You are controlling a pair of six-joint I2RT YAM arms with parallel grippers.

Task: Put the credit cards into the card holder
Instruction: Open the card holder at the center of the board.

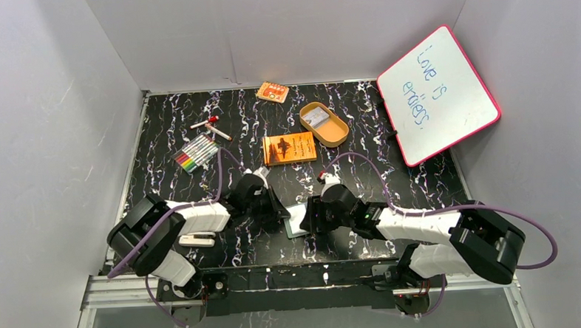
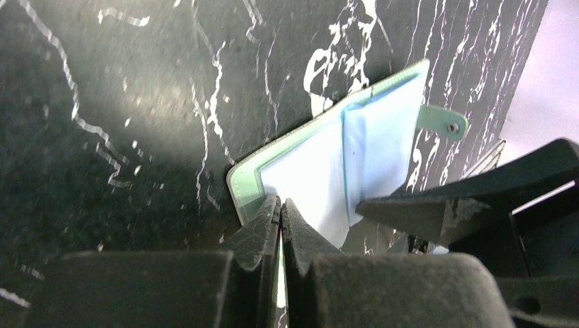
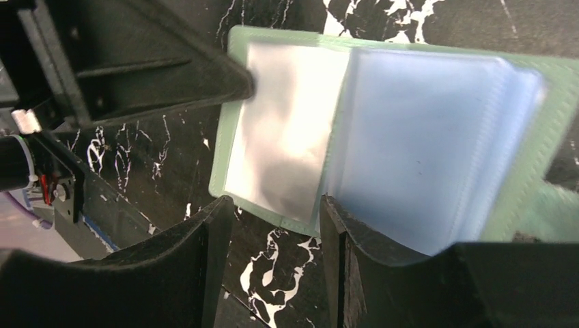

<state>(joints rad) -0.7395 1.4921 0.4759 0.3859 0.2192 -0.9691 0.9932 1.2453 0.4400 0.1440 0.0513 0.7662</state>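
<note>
Between the two arms, near the black veined table's (image 1: 256, 121) front edge: small grey-green folding card holder (image 1: 297, 221), open, pale blue pockets up. Pinched at one corner, seemingly, by the closed left gripper (image 2: 280, 203); straddled by the spread, empty right gripper (image 3: 273, 205). Risks folding shut or sliding under any tug.

On the pink-framed whiteboard (image 1: 438, 95), blue handwriting is read as "Love is", with what looks like "endless" beneath it. Print on the orange book (image 1: 290, 148) is too small to be read.
</note>
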